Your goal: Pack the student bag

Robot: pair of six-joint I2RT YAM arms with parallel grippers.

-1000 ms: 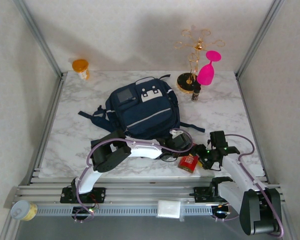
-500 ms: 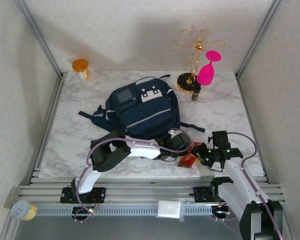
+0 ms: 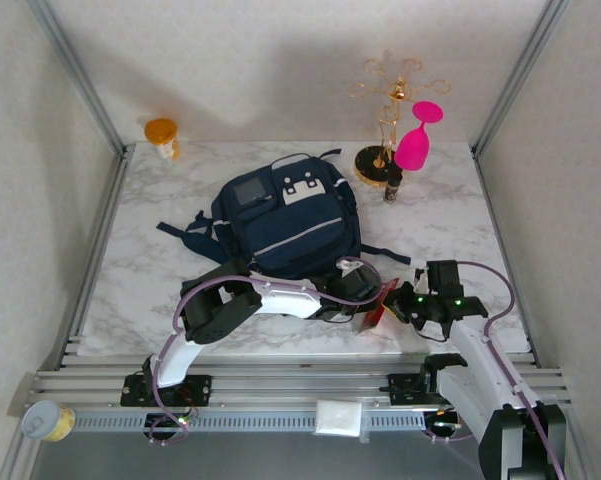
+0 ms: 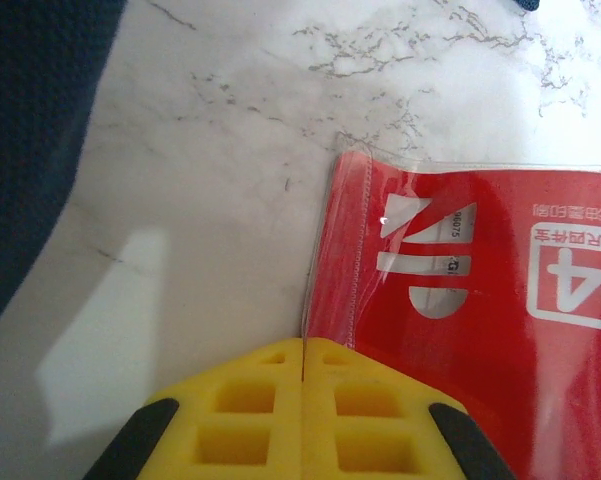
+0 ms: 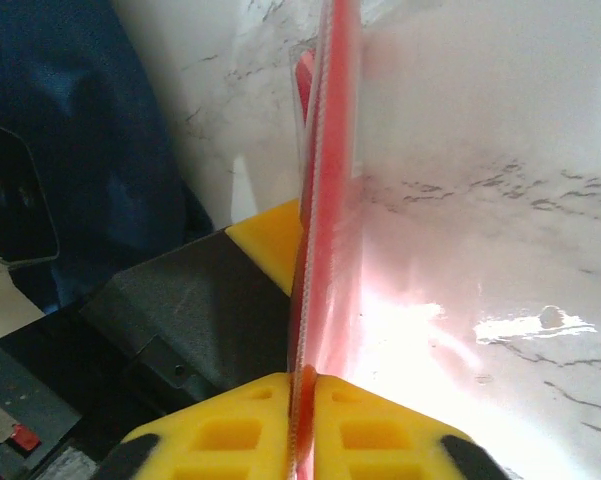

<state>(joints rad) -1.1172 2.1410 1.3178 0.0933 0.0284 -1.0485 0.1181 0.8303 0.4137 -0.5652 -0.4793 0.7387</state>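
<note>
Scene as recorded:

- The student bag (image 3: pixel 285 222), a large navy-blue fabric backpack with white trim and a grey square patch, is seen lying front-up in the middle of the white marble-patterned table (image 3: pixel 150 270). Its dark straps are spread out to the left and right. It lies just beyond both grippers. Navy fabric is also seen at the left edge of the left wrist view (image 4: pixel 30 150) and of the right wrist view (image 5: pixel 80 150).
- A flat red plastic packet with a clear sealed edge and white print (image 3: pixel 384 302) is held on edge between the two grippers, in front of the bag's near right corner.
- Right gripper (image 3: pixel 396 305): the yellow fingers are pressed together on the packet, which appears edge-on in the right wrist view (image 5: pixel 325 200), rising straight out of the pinch (image 5: pixel 303 395).
- Left gripper (image 3: pixel 366 295): the yellow fingers are pressed fully together (image 4: pixel 303 365). The packet's clear edge (image 4: pixel 325 250) runs down to the seam between them. Whether that edge is nipped or only touched cannot be told. In the right wrist view one of its yellow pads is seen against the packet's left face.
- At the back of the table, well apart from the bag, an orange lidded jar (image 3: pixel 162 135) is noted on the left. On the right are a gold wire stand on a round dark base (image 3: pixel 388 105), a bright pink goblet (image 3: pixel 417 140) and a small dark bottle (image 3: pixel 391 186).
</note>
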